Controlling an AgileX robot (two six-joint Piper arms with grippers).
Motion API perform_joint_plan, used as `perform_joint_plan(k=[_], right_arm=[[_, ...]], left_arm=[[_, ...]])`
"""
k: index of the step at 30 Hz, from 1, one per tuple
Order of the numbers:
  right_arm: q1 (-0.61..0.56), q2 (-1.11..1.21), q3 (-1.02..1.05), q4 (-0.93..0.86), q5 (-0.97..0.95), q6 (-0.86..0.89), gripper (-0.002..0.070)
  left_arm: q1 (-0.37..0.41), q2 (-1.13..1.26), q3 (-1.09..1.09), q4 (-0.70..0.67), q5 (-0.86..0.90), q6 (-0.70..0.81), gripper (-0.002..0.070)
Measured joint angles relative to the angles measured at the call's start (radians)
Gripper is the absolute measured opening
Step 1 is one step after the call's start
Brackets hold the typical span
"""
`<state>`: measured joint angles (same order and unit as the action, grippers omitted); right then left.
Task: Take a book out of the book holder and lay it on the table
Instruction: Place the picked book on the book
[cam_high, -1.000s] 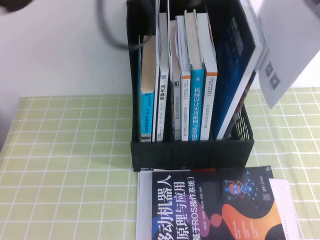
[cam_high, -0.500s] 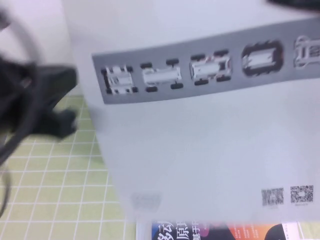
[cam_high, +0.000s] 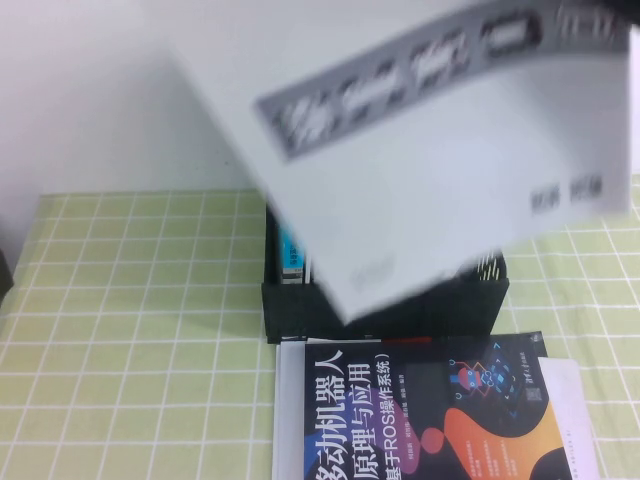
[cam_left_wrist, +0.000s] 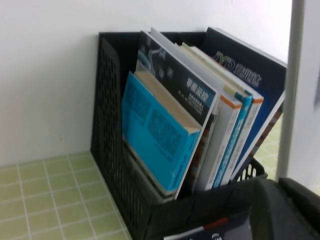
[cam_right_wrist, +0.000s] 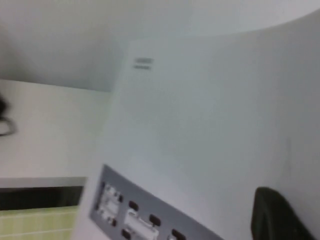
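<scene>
The book (cam_high: 420, 180) was out of the book holder (cam_high: 385, 305) and hung in the air above it, close to the high camera, tilted, with one lower corner pointing down toward the holder's front lip. Its pale face showed a grey band printed with small car pictures near the upper edge and two small code squares near the right edge. It hid most of the holder and the volumes inside. It touched neither the holder nor the table (cam_high: 140, 330) as far as the high view showed.

The right gripper (cam_right_wrist: 275, 215) appeared only as a dark finger at the corner of the right wrist view, lying against the book's pale face; that view was filled by the book. The book was airborne with this finger on it, so the pincer was clamped on the book. In the high view the right gripper was not distinguishable.

The left gripper (cam_left_wrist: 285, 210) showed as a dark rounded mass at the edge of the left wrist view, near the front of the holder; whether it was open or closed could not be told. That view showed the remaining books leaning in the slots, a cyan book (cam_left_wrist: 157, 137) foremost.

A black-and-orange book (cam_high: 430, 415) lay flat on the green grid cloth just in front of the holder.
</scene>
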<state>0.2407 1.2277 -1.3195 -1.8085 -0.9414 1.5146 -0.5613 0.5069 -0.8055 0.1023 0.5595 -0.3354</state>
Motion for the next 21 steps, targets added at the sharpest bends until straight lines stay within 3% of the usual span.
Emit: perform_joint_plan(k=[9, 15, 18, 21], right_arm=[[0.001, 0.025, 0.002, 0.026, 0.641, -0.192, 0.0011], [0.002, 0.027, 0.020, 0.088, 1.045, -0.424, 0.0011], [0.005, 0.023, 0.021, 0.357, 1.300, -0.645, 0.0011], [0.015, 0.001, 0.019, 0.816, 1.535, -0.980, 0.0011]], left_arm=[[0.000, -0.002, 0.002, -0.016, 0.042, -0.008, -0.0003], [0.000, -0.002, 0.002, -0.017, 0.040, -0.008, -0.0003], [0.000, -0.002, 0.002, -0.018, 0.026, -0.008, -0.0003], [0.000, -0.002, 0.002, -0.018, 0.018, -0.008, -0.0003]])
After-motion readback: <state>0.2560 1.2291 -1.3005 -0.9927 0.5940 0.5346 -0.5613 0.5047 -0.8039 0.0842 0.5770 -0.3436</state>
